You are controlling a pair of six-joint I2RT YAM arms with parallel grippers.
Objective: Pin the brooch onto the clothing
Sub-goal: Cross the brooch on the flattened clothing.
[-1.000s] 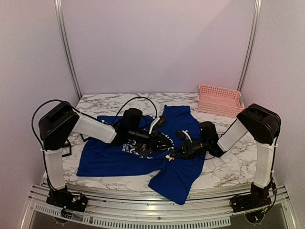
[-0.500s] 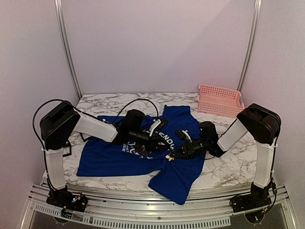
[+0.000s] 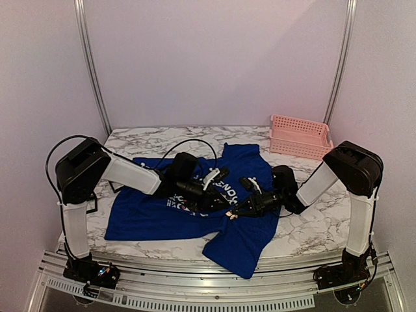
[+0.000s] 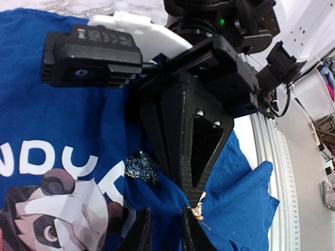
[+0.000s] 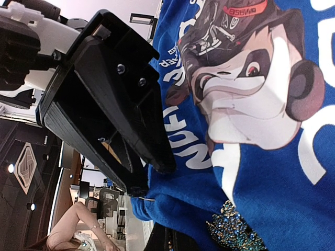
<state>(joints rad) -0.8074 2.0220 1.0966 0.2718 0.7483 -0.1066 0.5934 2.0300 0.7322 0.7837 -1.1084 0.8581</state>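
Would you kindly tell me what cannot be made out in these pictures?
1. Left wrist view: the fingertips of the left claw run off the bottom edge, so its grip on the royal-blue T-shirt is unclear.
2. Same view: the gold piece by the right claw is too small to identify.
3. Right wrist view: the blue beaded brooch is cut by the bottom edge.

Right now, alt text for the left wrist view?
The shut right gripper points down at a blue T-shirt, a small gold piece at its tip. A blue jewelled brooch lies beside it, above the left gripper in frame.
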